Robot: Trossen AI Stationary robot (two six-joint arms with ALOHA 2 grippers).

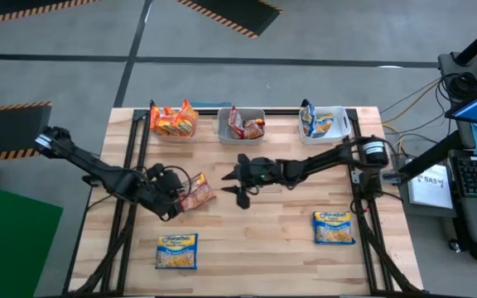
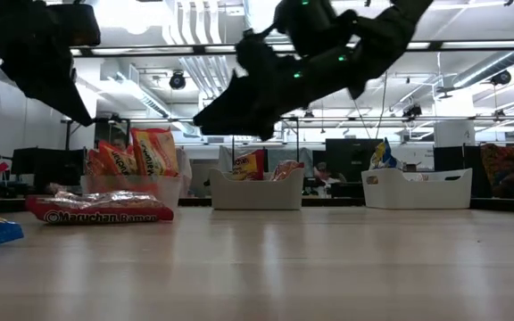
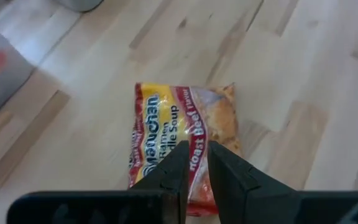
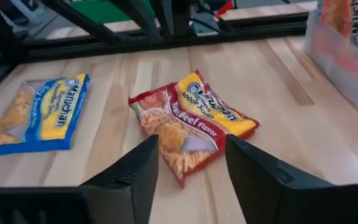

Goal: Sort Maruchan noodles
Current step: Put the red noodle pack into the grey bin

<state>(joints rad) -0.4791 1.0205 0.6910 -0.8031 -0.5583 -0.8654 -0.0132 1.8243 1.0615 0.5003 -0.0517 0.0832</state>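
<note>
A red Maruchan packet point(image 1: 195, 195) point(image 2: 101, 207) lies flat on the table left of centre. My left gripper point(image 1: 171, 199) point(image 3: 196, 163) hangs above the packet point(image 3: 185, 118), clear of it, its fingers shut to a narrow slit. My right gripper point(image 1: 238, 180) point(image 4: 191, 163) is open in the air just right of the packet point(image 4: 191, 121), pointing toward it, high over the table in the low view point(image 2: 230, 111). Two blue packets point(image 1: 176, 251) point(image 1: 334, 228) lie flat near the table's near edge. Orange, red and blue packets stand in three bins along the far edge.
Along the far edge stand the left bin point(image 1: 172, 135) with orange packets, the middle bin point(image 1: 222, 124) with red ones and the right bin point(image 1: 342, 124) with blue ones. Black frame rails run down both table sides. Bare wood lies between the two blue packets.
</note>
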